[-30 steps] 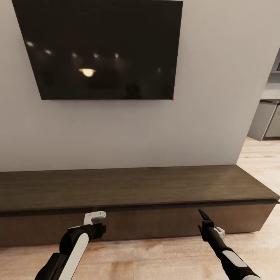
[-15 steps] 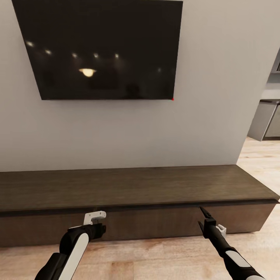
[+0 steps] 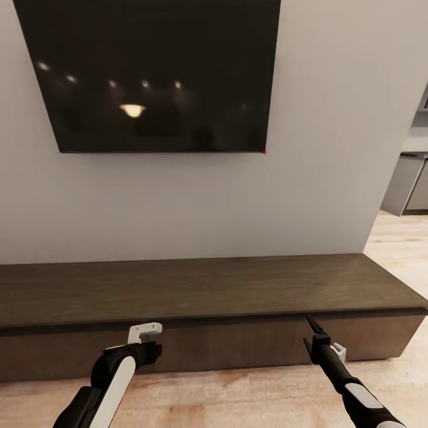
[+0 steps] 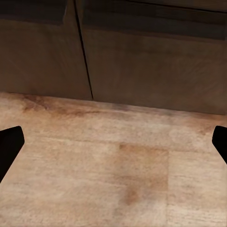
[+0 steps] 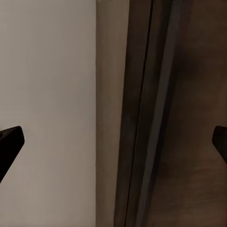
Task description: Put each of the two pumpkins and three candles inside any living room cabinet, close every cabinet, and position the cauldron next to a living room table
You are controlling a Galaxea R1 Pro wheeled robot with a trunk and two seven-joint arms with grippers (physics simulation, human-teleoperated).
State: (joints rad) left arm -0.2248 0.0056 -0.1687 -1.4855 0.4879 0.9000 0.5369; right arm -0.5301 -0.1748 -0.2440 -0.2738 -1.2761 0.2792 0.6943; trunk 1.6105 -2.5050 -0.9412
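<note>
Drawers of the cabinet point(image 3: 208, 288) look shut as we face it; our left gripper point(image 4: 113, 142) and right gripper point(image 5: 113, 142) hang spread and empty at its front edge, with collecting presumably ahead.

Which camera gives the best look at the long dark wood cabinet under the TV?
The head view: it shows the cabinet almost end to end, flat top and drawer fronts. The left wrist view shows just a patch of drawer fronts with a vertical seam above the floor. The right wrist view shows a close strip of its top edge against the wall.
</note>
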